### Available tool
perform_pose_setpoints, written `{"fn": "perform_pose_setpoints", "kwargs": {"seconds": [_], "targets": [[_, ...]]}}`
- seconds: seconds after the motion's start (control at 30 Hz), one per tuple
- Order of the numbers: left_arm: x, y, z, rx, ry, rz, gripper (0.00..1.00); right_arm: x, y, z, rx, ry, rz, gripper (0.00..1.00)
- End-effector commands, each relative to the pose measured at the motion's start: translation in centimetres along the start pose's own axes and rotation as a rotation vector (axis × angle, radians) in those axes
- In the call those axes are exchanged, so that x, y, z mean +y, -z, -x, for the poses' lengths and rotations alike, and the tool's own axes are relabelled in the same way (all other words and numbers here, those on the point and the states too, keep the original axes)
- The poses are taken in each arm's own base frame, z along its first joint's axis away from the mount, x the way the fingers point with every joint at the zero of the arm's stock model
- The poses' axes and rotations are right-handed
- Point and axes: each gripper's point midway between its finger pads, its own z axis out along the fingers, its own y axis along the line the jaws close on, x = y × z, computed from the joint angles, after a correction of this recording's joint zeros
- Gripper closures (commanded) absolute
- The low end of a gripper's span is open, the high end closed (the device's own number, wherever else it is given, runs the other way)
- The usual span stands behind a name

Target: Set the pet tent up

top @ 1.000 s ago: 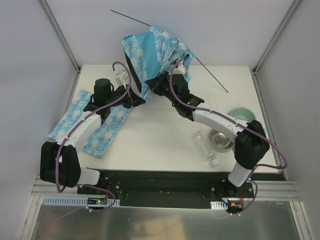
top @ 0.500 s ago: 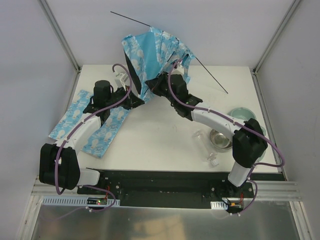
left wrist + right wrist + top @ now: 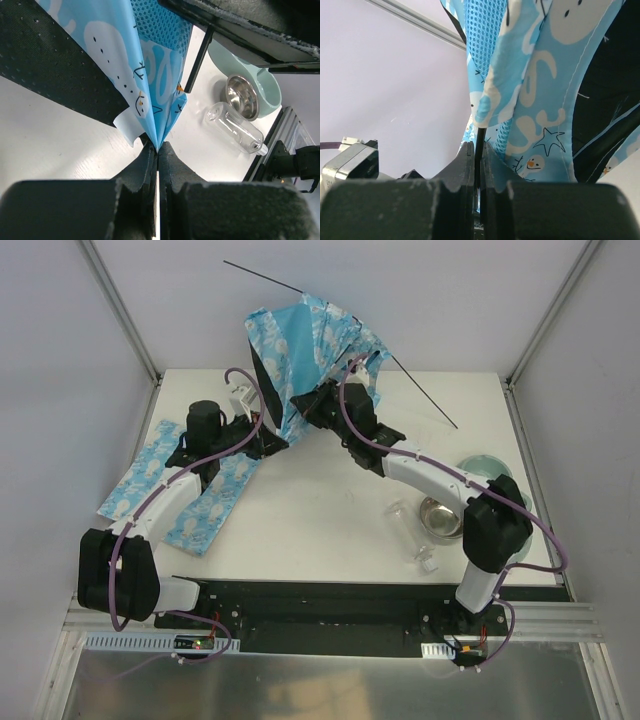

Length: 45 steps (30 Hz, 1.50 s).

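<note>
The pet tent [image 3: 305, 350], blue fabric with white snowman print, hangs bunched and half collapsed above the back of the table. A thin black pole [image 3: 425, 392] runs through it and sticks out at both ends. My left gripper [image 3: 272, 443] is shut on a pinched corner of the tent's fabric [image 3: 158, 142] at its lower edge. My right gripper [image 3: 318, 408] is shut on a black pole [image 3: 479, 136] where it comes out of a fabric sleeve. In the right wrist view the tent's cloth [image 3: 540, 100] fills the space above the fingers.
A flat light-blue printed mat [image 3: 185, 490] lies at the left under my left arm. At the right stand a steel bowl [image 3: 441, 517] and a mint-green dish [image 3: 487, 470]. A clear plastic bottle [image 3: 412, 530] lies next to them.
The right arm has barely moved and the pole's ends are about where they were. Both grips are unchanged.
</note>
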Motion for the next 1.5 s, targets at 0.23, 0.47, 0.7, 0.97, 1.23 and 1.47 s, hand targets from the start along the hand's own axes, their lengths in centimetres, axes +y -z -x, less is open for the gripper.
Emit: {"fn": "perform_pose_setpoints", "kwargs": {"seconds": [0.23,0.47,0.7,0.97,1.23,1.47], "targets": [[0.1,1.4,-5.4,0.190,0.175,0.009,1.00,-4.4,-0.2,15.0,-0.474,0.078,-0.166,1.00],[0.1,1.2,-4.9,0.186,0.179,0.012,1.00,-4.8,-0.7,13.3,-0.410,0.097,-0.149,1.00],[0.1,1.0,-4.5,0.190,0.188,0.004,1.00,-4.7,-1.7,11.4,-0.353,0.121,-0.136,1.00],[0.1,0.9,-4.0,0.180,0.199,0.019,1.00,-4.4,-1.7,9.5,-0.299,0.165,-0.123,1.00],[0.5,0.8,-3.1,0.156,0.212,0.056,1.00,-2.5,-0.9,8.0,-0.227,0.160,-0.043,1.00],[0.4,0.6,-2.4,0.147,0.238,0.059,1.00,-2.2,-0.6,6.8,-0.201,0.177,-0.037,1.00]]}}
